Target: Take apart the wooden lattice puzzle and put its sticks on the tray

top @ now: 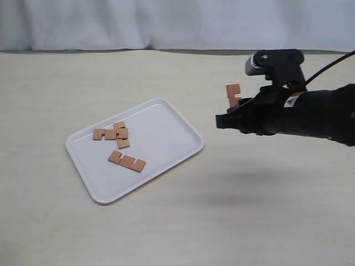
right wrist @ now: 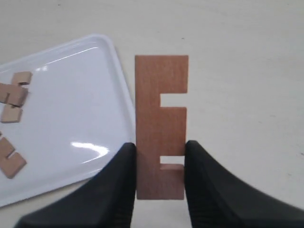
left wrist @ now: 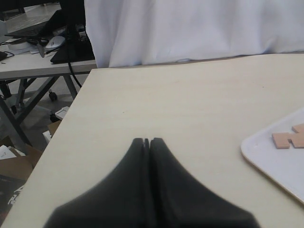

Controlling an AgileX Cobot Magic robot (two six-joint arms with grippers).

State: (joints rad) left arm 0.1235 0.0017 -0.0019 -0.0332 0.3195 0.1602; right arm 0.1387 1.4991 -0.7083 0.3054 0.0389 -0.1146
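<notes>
My right gripper [top: 232, 112] [right wrist: 160, 147] is shut on a reddish-brown notched stick [top: 233, 95] [right wrist: 159, 104], holding it above the table just off the right edge of the white tray [top: 166, 130] [right wrist: 71, 109]. On the tray lie a small cluster of sticks [top: 113, 133] [right wrist: 14, 97] and one separate stick [top: 127, 162] [right wrist: 9, 159]. No assembled lattice shows. My left gripper [left wrist: 147, 141] is shut on nothing, well above bare table with a corner of the tray [left wrist: 275, 161] and one stick [left wrist: 287, 138] beyond it. The left arm is out of the exterior view.
The beige table [top: 249, 210] runs back to a white curtain [top: 166, 22]. In the left wrist view the table's edge [left wrist: 71, 114] drops off to a floor with desks and boxes.
</notes>
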